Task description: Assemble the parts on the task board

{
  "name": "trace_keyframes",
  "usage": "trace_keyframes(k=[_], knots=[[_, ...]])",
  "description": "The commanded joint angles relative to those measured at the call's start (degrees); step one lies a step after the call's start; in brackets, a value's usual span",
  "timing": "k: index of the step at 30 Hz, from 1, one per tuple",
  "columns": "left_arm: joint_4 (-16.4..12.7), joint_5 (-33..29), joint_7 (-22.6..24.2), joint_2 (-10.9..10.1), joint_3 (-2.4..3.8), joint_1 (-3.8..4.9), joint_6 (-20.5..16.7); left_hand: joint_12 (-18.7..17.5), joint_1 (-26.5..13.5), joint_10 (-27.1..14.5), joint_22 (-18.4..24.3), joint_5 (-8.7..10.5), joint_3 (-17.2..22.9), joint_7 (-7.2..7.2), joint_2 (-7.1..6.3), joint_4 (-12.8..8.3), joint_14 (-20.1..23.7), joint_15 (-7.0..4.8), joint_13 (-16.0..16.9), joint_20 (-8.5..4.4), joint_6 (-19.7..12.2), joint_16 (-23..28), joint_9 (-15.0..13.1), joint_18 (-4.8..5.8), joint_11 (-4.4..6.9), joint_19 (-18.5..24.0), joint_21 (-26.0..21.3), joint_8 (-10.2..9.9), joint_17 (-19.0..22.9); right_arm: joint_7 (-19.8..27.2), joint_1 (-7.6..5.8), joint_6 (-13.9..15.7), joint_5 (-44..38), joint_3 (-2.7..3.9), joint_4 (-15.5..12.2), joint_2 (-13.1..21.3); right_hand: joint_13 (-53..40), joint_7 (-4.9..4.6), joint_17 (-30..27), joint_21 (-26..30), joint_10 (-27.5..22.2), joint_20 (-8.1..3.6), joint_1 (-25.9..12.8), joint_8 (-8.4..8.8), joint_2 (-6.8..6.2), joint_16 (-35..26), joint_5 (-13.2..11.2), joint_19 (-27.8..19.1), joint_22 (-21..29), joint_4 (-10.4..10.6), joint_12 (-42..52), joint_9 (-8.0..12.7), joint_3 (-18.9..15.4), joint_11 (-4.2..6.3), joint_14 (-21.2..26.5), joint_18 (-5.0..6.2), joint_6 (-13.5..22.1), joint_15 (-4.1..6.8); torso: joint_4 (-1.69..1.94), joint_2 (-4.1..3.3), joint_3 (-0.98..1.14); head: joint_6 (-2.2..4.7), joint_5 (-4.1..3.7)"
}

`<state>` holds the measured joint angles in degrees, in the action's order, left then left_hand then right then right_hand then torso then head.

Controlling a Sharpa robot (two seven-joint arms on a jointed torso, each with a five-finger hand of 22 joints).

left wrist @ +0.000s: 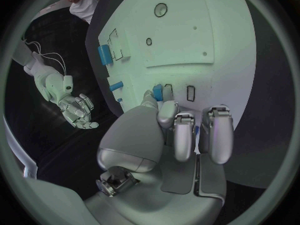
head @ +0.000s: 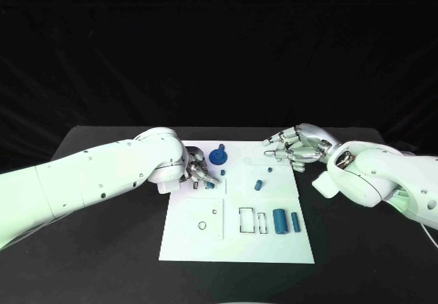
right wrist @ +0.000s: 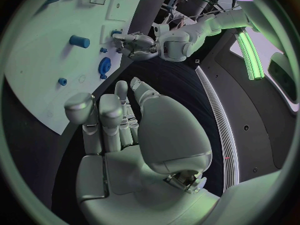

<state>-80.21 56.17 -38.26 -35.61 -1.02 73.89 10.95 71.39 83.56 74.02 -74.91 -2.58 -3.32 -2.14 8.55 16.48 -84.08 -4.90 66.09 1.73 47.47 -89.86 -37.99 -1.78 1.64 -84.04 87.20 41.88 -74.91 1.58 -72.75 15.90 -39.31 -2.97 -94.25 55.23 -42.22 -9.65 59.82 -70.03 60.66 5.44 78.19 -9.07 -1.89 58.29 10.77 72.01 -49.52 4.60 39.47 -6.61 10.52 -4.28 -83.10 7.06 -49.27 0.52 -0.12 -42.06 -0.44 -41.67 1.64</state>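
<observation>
Left hand (head: 197, 172) touches a blue part (head: 211, 183) on the task board (head: 196, 247).

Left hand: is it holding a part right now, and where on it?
Cannot tell. The left hand sits low on the task board with fingers curled beside a small blue part; contact is hidden. The right hand holds nothing.

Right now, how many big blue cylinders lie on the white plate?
2: a wider cylinder and a slimmer cylinder, side by side in the task board's near-right part. The left hand may hide smaller parts.
</observation>
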Motion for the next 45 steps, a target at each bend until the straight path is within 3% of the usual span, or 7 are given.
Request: trace_keyframes(k=[1, 2, 8, 14, 15, 31, 45], knots=[[-0.7, -1.2, -0.2, -0.4, 0.11, -0.01, -1.0, 0.0, 1.0, 0.1, -9.6, -0.28, 6.7, 0.06, 0.25, -5.5, -5.9, 0.02, 0.2, -0.24, 0.4, -0.1, -1.7, 0.46, 0.09, -2.9, -0.3, -0.2, -15.1, -0.4, 0.07, -1.0, 0.1, -0.04, 0.2, -0.1, 0.1, 0.09, -0.1, 0.4, -0.3, -0.01, -0.6, -0.35, 0.00, -0.2, -0.3, -0.5, 0.0, 0.3, -0.1, 0.0, 0.0, 0.03, 0.4, 0.56, 0.4, -0.08, 0.01, 0.04, 0.01, -0.12, 0.15], [-1.0, -0.8, -0.3, -0.6, 0.20, 0.00, -1.3, 0.0, 1.0, 0.1, -9.6, -0.28, 6.7, 0.06, 0.25, -5.5, -5.9, 0.02, 0.2, -0.24, 0.4, -0.1, -1.7, 0.46, 0.09, -2.9, -0.3, -0.2, -15.1, -0.4, 0.08, -1.0, 0.1, -0.06, 0.3, -0.1, 0.1, 0.09, -0.1, 0.4, -0.3, -0.01, -0.6, -0.35, 0.00, -0.2, -0.3, -0.5, 0.0, 0.3, -0.1, 0.0, 0.0, 0.03, 0.4, 0.56, 0.4, -0.08, 0.02, 0.04, 0.01, -0.11, 0.15], [-1.4, 0.3, -0.7, -1.0, 0.49, 0.01, -2.1, -0.1, -1.3, 0.1, -9.6, -0.25, 15.5, 0.05, -4.38, -3.6, -5.9, 0.04, 0.1, -0.21, 0.6, -0.1, -3.3, 0.43, 0.07, -2.9, -0.5, -0.4, -15.1, -0.3, 0.10, -1.0, 0.1, -0.09, 0.4, -0.3, 0.1, 0.08, -0.1, 0.5, -0.4, 0.00, -0.6, -0.39, 0.02, -0.3, -0.4, -0.6, 0.2, 0.3, -0.1, -0.1, 0.0, 0.02, 0.5, 0.59, 0.4, -0.10, -0.04, 0.01, 0.03, -0.21, 0.40], [-1.6, 1.6, -0.7, -1.1, 0.60, 0.02, -2.6, -0.2, -2.2, 0.1, -9.7, -0.23, 18.3, 0.03, -5.66, -3.3, -5.9, 0.04, 0.1, -0.22, 0.6, -0.1, -3.9, 0.43, 0.06, -2.9, -0.5, -0.4, -15.1, -0.2, 0.12, -1.0, 0.1, -0.11, 0.4, -0.4, 0.1, 0.08, -0.1, 0.5, -0.4, 0.01, -0.6, -0.42, 0.04, -0.4, -0.4, -0.6, 0.3, 0.3, -0.1, -0.1, 0.0, 0.02, 0.5, 0.60, 0.5, -0.10, -0.13, 0.00, -0.01, -0.24, 0.43], [-1.5, 1.8, -0.8, -1.1, 0.60, 0.02, -2.4, -0.1, -3.0, 0.2, -9.7, -0.22, 20.7, 0.03, -6.75, -3.1, -5.9, 0.03, 0.1, -0.23, 0.7, -0.1, -4.4, 0.44, 0.04, -2.9, -0.5, -0.3, -15.1, -0.2, 0.13, -1.1, 0.1, -0.11, 0.4, -0.5, 0.1, 0.08, -0.1, 0.5, -0.4, 0.01, -0.6, -0.42, 0.04, -0.4, -0.4, -0.6, 0.3, 0.3, -0.1, -0.1, 0.0, 0.02, 0.5, 0.60, 0.5, -0.10, -0.13, 0.00, 0.00, -0.25, 0.45], [0.2, 4.1, -1.6, 0.2, 0.46, 0.03, 2.3, -0.2, -4.5, 0.2, -10.0, -0.22, 28.0, -0.07, -9.74, -4.7, -5.9, 0.07, 0.0, -0.20, 0.7, -0.1, -5.6, 0.50, 0.01, -3.1, -0.4, -0.4, -15.1, -1.1, 0.14, -1.5, -0.4, -0.11, 0.6, -0.8, 0.1, 0.04, -0.1, 0.6, -0.5, 0.04, -0.5, -0.51, 0.18, -0.3, -0.4, -0.7, 0.3, 0.4, 0.0, -0.1, 0.0, -0.02, 0.6, 0.60, 0.6, -0.13, -0.12, -0.03, 0.00, -0.28, 0.68], [0.1, 4.4, -2.9, 0.5, 0.20, 0.00, 6.6, -0.1, -5.1, 0.3, -10.1, -0.21, 29.2, -0.12, -10.24, -5.0, -5.9, 0.11, 0.0, -0.16, 0.7, -0.1, -5.8, 0.51, -0.04, -3.1, -0.4, -0.5, -15.1, -1.4, 0.14, -1.7, -0.4, -0.11, 0.2, -0.8, 0.2, 0.01, -0.1, 0.7, -0.5, 0.07, -0.7, -0.63, 0.28, -0.3, -0.5, -0.6, 0.3, 0.6, 0.2, -0.1, -0.1, -0.06, 0.6, 0.59, 0.8, -0.16, -0.08, -0.01, 0.01, -0.66, 0.67]])
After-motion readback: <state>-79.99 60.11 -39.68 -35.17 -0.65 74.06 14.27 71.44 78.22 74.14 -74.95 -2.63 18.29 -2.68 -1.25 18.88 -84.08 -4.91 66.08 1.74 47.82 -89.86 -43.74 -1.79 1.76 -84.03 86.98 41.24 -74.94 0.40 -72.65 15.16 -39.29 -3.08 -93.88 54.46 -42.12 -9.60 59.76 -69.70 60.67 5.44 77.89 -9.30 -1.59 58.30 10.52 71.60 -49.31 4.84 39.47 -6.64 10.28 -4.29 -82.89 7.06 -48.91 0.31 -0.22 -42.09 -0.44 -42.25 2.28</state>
